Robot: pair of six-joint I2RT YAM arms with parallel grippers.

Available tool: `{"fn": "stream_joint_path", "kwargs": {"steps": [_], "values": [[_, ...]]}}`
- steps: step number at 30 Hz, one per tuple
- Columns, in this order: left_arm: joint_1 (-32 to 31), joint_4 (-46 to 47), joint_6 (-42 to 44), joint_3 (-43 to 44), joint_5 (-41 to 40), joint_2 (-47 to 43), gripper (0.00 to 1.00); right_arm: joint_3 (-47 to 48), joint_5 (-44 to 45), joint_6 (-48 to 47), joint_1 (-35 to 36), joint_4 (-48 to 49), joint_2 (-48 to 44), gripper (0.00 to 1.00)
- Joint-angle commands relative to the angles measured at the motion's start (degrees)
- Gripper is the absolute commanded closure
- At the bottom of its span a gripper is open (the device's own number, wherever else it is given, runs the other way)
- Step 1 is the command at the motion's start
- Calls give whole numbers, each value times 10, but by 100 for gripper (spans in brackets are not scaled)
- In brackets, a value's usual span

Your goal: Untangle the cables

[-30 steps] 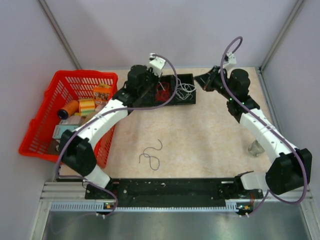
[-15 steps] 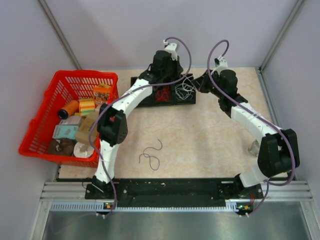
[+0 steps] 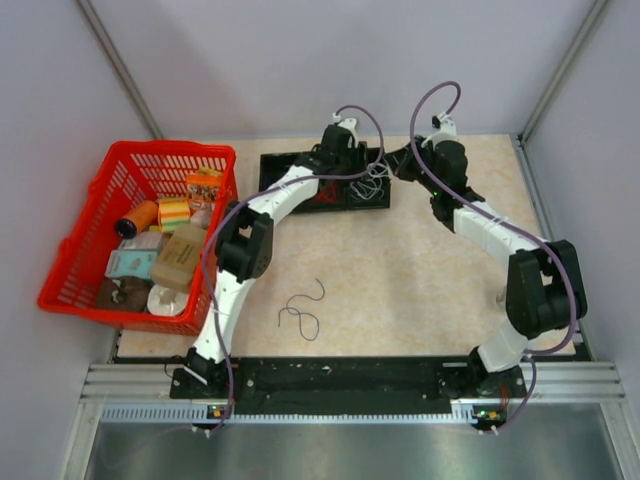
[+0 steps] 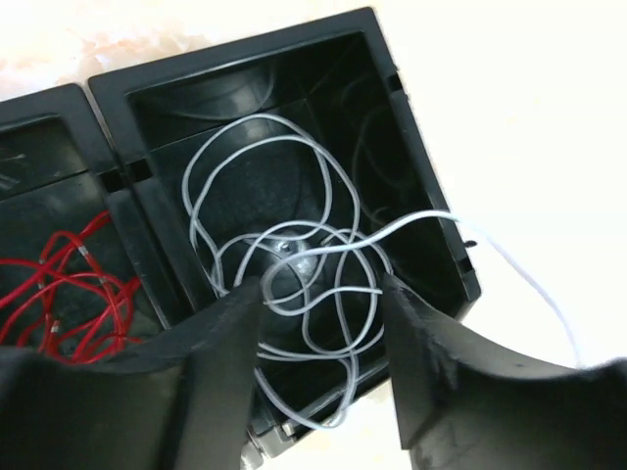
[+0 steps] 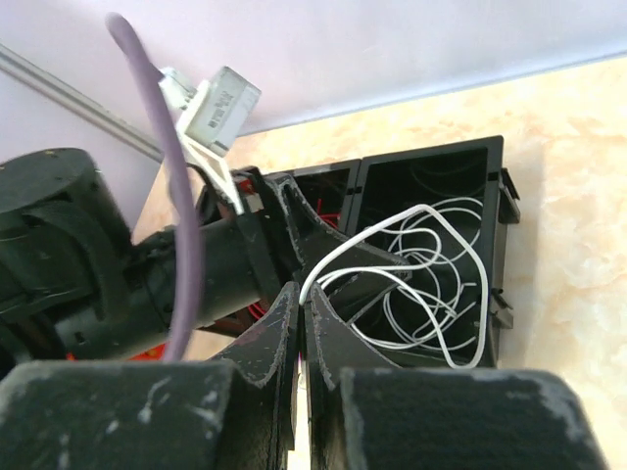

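Your black plastic tray (image 4: 436,211) is holding thin white cables (image 4: 294,252), thin red cables (image 4: 73,294) at 9 o'clock; left gripper (image 4: 315,304) gaping wide, right gripper (image 5: 300,299) pinching white.

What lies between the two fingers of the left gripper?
In the left wrist view, the left gripper is open. The tangled white cables show between its fingers, lying in the end compartment of the black tray.

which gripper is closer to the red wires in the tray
Left. The left gripper hangs open over the white wires beside the red wires; the right gripper pinches a white wire farther off.
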Motion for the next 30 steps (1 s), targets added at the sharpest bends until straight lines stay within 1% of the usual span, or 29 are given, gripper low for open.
{"fn": "stream_joint_path", "kwargs": {"steps": [1,2,3,6,10,11,13,15,18,20,23,24,25,27,28,29,30], "values": [[6,-10,11,1,-17,-74,34,23,9,6,-3,37,29,100],[6,-12,12,-14,-19,-94,31,26,14,9,-4,37,35,100],[8,-17,13,-22,-22,-109,29,26,23,9,-3,39,37,100],[15,-46,9,-51,-26,-151,29,24,52,10,-4,45,37,100],[23,-32,3,-107,8,-211,29,22,67,3,-8,61,26,100],[22,-17,3,-129,15,-231,30,32,56,-4,-8,57,30,100],[24,34,-4,-203,31,-289,30,54,30,-9,-8,52,49,100],[25,67,-11,-253,31,-344,32,67,6,4,-8,61,77,100],[24,73,-2,-322,-4,-444,32,99,-14,18,1,60,120,100],[25,60,5,-372,-26,-503,31,123,-4,19,10,48,147,100],[20,21,6,-456,-43,-582,26,169,34,20,29,-5,189,100],[17,8,4,-485,-43,-600,24,196,50,15,36,-35,209,100],[8,-13,-2,-512,-74,-619,23,225,65,10,41,-72,225,100],[-33,-42,-1,-565,-128,-649,22,265,79,-2,53,-127,253,100],[-64,-53,5,-589,-162,-661,21,285,93,-9,61,-165,263,100],[-88,-67,4,-608,-184,-665,21,301,126,-19,67,-188,273,100],[-113,-89,1,-618,-199,-667,20,313,141,-30,72,-220,279,100]]}}
